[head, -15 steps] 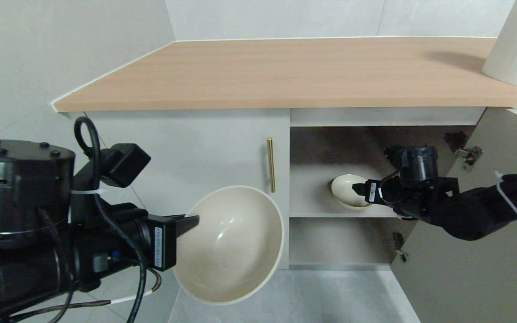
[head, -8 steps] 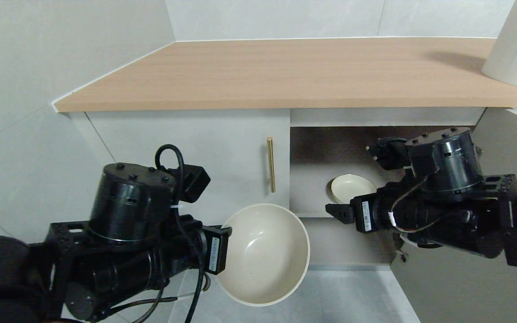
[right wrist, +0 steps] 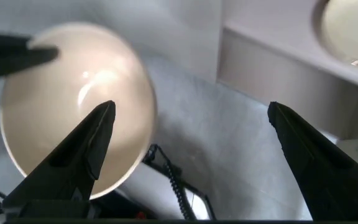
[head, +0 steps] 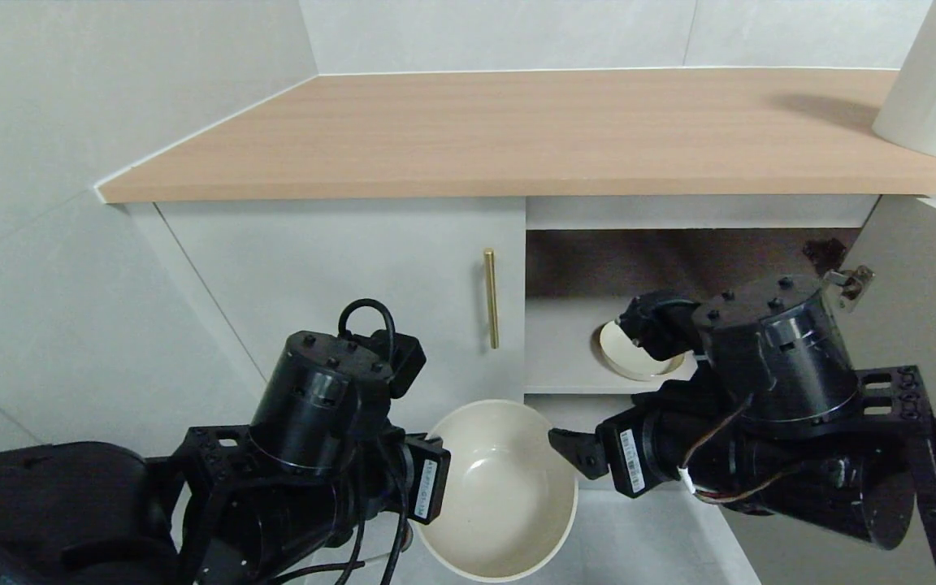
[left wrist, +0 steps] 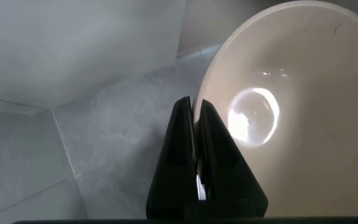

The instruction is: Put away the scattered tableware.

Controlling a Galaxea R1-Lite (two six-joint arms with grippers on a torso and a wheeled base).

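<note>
1. The large bowl [head: 500,487] is held clear of the floor [left wrist: 110,130], below the shelf [head: 565,349] and out in front of it, toward the closed-door side; its hollow is turned upward; it has not yet been stowed.
2. The left gripper [head: 429,492] is clamped on the bowl's rim, one finger inside the wall and one outside; no other support is given to the bowl.
3. The right gripper [right wrist: 191,143] is spread wide and nothing is carried in it; it is stationed below the shelf's front edge, just beside the bowl's far rim; whether contact is made cannot be told.
4. A small dish [head: 639,357] is lying on the shelf, near its front edge.
5. Risk: the bowl is secured by a rim pinch alone; should it be swung sharply, it may pivot between the fingers or slip out; a fall to the hard floor would likely break it.
6. Risk: the bowl's rim may be struck by the nearby right gripper; the bowl could thereby be levered out of the pinch.
7. Risk: when raised to the shelf, the bowl may be caught on the shelf's front edge or on the closed door [head: 338,276] beside it; clearance is judged tight for so wide a bowl.
8. Risk: the bowl may be set against the small dish on the shelf; chipping or displacement could result.
</note>
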